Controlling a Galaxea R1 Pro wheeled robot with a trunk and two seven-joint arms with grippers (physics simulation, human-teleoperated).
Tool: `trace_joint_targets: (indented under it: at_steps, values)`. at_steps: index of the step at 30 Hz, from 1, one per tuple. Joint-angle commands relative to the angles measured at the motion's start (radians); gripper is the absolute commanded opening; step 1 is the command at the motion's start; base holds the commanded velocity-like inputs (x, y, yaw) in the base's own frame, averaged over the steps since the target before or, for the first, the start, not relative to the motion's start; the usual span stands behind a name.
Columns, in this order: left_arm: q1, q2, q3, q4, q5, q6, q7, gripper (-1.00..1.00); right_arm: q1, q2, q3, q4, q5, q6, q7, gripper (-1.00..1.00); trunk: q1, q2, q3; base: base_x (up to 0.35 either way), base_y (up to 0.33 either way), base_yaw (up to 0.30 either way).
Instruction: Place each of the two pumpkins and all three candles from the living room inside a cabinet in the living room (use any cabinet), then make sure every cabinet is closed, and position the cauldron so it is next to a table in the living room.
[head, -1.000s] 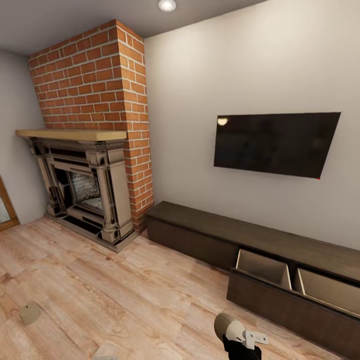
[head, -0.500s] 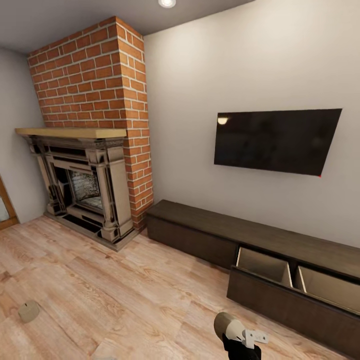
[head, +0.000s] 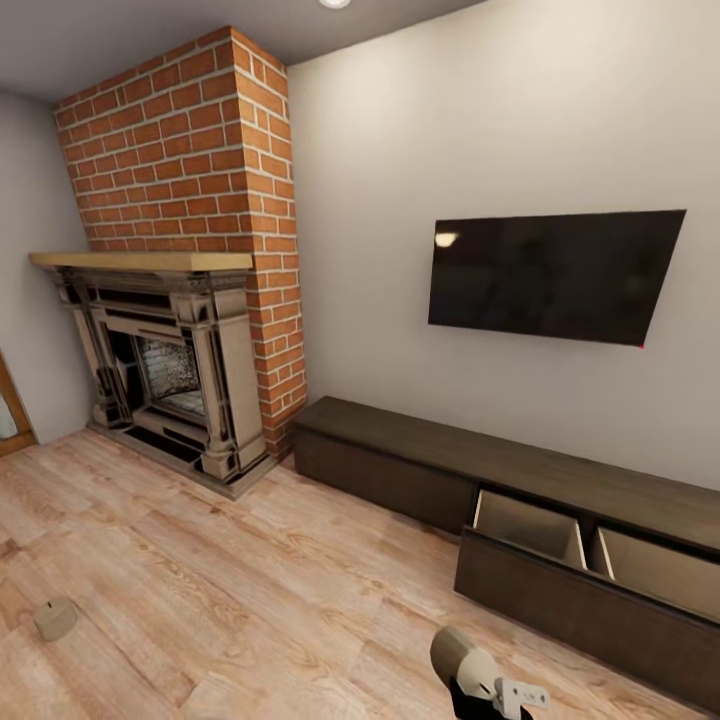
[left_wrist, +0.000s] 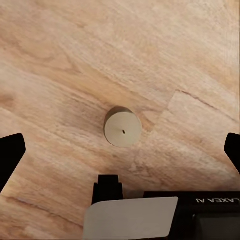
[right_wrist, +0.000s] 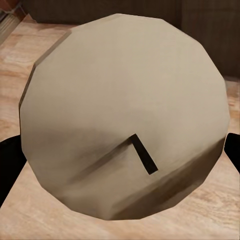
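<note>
- Wood floor (head: 250, 560) runs to the cabinet (head: 400, 470), whose drawer (head: 530, 540) stands open; what shows of it looks empty.
- Right claw (right_wrist: 120, 150) is clamped on a candle (right_wrist: 125, 115), short of the cabinet.
- Left claw (left_wrist: 120, 150) hangs apart over a second candle (left_wrist: 122, 128), far from the cabinet.
- Stowing seems barely begun.

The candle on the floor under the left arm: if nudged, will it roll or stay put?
The candle stands upright on its flat base on the wood floor, wick up, so a nudge would probably slide it. It looks squat, so tipping seems unlikely; once on its side it could roll.
</note>
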Motion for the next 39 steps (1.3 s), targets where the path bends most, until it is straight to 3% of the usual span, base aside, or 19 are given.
trace_joint_targets:
  at_steps: [1, 39]
  values:
    - [0.000, 0.000, 0.004, -0.002, 0.002, 0.009, -0.005, 1.00, 0.001, 0.000, 0.000, -0.001, -0.012, -0.004, 0.006, -1.00, 0.004, -0.008, -0.004, 0.000, 0.000, 0.000]
    - [0.000, -0.003, 0.000, -0.002, -0.001, -0.006, -0.007, 1.00, 0.004, 0.003, 0.005, -0.002, -0.009, -0.002, -0.002, -1.00, 0.150, -0.274, -0.123, 0.000, 0.000, 0.000]
